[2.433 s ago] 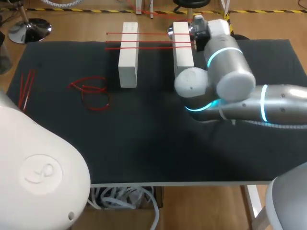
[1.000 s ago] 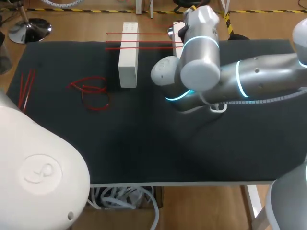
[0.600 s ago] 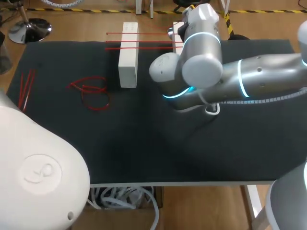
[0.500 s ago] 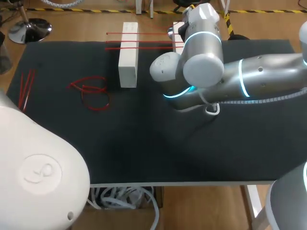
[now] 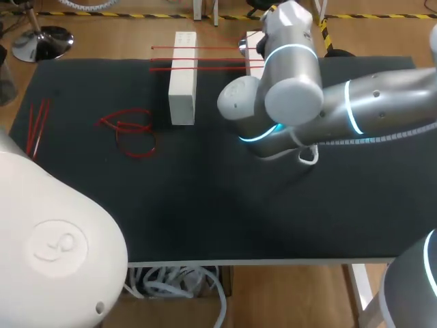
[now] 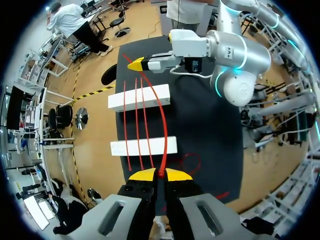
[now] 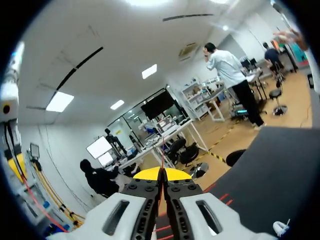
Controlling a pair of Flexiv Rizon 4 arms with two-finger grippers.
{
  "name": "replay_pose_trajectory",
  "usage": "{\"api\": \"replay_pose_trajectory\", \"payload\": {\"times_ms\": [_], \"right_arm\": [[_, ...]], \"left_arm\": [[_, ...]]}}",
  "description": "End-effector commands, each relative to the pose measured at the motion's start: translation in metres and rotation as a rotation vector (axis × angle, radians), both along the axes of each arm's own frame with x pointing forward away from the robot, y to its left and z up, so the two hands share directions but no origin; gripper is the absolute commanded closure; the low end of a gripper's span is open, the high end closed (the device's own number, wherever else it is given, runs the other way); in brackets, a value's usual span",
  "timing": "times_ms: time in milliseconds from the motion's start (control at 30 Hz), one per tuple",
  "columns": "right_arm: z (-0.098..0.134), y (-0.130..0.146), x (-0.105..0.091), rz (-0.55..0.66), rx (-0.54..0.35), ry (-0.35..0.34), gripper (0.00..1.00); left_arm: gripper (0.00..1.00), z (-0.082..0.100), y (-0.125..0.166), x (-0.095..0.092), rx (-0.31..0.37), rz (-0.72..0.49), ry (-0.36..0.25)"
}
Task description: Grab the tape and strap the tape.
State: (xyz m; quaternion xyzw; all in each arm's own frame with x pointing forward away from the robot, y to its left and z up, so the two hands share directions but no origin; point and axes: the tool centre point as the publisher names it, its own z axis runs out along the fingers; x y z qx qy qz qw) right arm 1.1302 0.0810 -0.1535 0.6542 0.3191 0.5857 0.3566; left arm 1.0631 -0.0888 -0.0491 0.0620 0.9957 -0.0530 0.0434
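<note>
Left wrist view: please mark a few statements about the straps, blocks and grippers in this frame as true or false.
1. The left gripper is shut on a red strap. True.
2. That strap lies flat on the table. False: it arcs above the white blocks up to the right gripper, which is shut on it too.
3. Three other straps lie across both blocks. True.
4. The blocks are stacked one on the other. False: they lie side by side, apart.
</note>
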Motion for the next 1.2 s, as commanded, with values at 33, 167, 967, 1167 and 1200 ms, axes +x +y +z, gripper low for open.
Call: {"api": "replay_pose_trajectory", "payload": {"times_ms": [33,167,967,1167,1200], "right_arm": [[0.009,0.005,-0.005,-0.043,-0.493,-0.001,1.00],[0.016,0.009,-0.009,-0.041,-0.574,-0.046,1.00],[0.019,0.059,-0.044,0.007,-1.195,-0.210,1.00],[0.037,0.060,-0.041,-0.017,-1.253,-0.320,1.00],[0.039,0.060,-0.040,-0.019,-1.258,-0.327,1.00]], "left_arm": [[1.00,0.001,0.000,0.000,0.004,0.001,0.003],[1.00,0.001,0.000,0.000,0.004,0.001,0.003],[1.00,0.001,0.000,0.000,0.004,0.001,0.003],[1.00,0.001,0.000,0.000,0.004,0.001,0.003],[1.00,0.001,0.000,0.000,0.004,0.001,0.003]]}}
